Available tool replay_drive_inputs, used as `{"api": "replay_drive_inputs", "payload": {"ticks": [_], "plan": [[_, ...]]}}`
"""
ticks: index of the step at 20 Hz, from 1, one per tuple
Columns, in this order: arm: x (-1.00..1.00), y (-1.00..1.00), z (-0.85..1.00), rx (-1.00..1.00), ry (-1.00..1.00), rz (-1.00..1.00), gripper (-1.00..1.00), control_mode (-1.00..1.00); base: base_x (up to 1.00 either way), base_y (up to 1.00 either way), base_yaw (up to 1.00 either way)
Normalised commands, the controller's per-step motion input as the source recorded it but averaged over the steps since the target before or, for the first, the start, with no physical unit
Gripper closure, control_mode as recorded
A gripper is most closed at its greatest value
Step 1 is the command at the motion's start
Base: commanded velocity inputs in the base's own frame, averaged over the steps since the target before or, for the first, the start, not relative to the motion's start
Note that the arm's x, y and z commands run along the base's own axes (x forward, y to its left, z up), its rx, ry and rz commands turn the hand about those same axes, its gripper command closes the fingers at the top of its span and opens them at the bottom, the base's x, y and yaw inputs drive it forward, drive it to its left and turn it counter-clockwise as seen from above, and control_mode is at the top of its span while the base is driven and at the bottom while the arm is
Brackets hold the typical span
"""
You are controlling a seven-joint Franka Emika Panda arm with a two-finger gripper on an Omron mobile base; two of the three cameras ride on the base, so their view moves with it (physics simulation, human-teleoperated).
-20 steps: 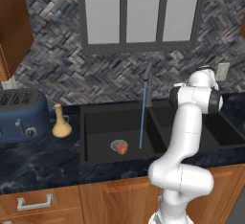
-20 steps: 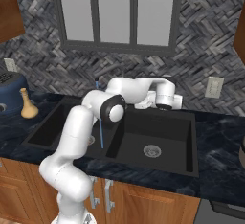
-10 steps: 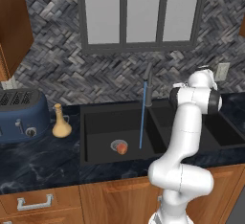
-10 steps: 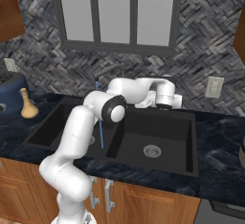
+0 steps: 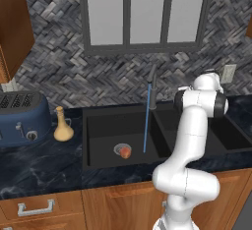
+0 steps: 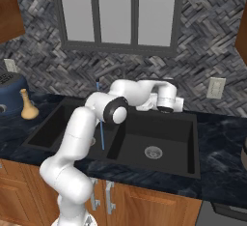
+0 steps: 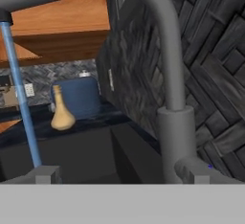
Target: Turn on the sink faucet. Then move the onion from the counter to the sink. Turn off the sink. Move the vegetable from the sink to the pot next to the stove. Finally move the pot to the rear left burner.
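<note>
The onion [image 5: 125, 152] lies in the left sink [image 5: 98, 162] basin beside the running water, so faucet [image 7: 167, 74] shut-off, pot and burner remain; fingers [image 7: 119, 174] wide open, empty, beside the faucet base.

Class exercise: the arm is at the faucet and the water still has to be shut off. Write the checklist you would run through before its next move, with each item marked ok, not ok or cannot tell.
1. Water running: ok, a blue stream falls from the sink faucet into the sink's left basin.
2. Onion in the sink: ok, the onion lies on the basin floor, near the drain.
3. Gripper open and empty: ok, the finger tips stand wide apart with nothing between them.
4. Hand close to the faucet: ok, the hand view shows the spout's base right ahead.
5. Lever lined up between the jaws: cannot tell.
6. Tan vase clear of the arm: ok, it stands on the counter left of the sink.
</note>
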Motion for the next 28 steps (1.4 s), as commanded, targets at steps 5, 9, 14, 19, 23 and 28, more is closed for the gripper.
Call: {"api": "replay_drive_inputs", "payload": {"ticks": [5, 9, 14, 19, 23, 28], "plan": [[0.00, -0.01, -0.01, 0.00, -0.01, -0.05, -1.00, -1.00, 0.00, 0.00, 0.00], [0.00, 0.00, 0.00, 0.00, 0.00, -0.04, -1.00, -1.00, 0.00, 0.00, 0.00], [0.00, 0.00, 0.00, 0.00, 0.00, -0.04, -1.00, -1.00, 0.00, 0.00, 0.00], [0.01, 0.00, 0.00, 0.00, 0.00, -0.03, -1.00, -1.00, 0.00, 0.00, 0.00], [0.07, -0.03, 0.00, 0.00, 0.00, -0.01, -1.00, -1.00, 0.00, 0.00, 0.00], [0.10, -0.01, 0.00, 0.00, 0.00, 0.00, -1.00, -1.00, 0.00, 0.00, 0.00]]}}
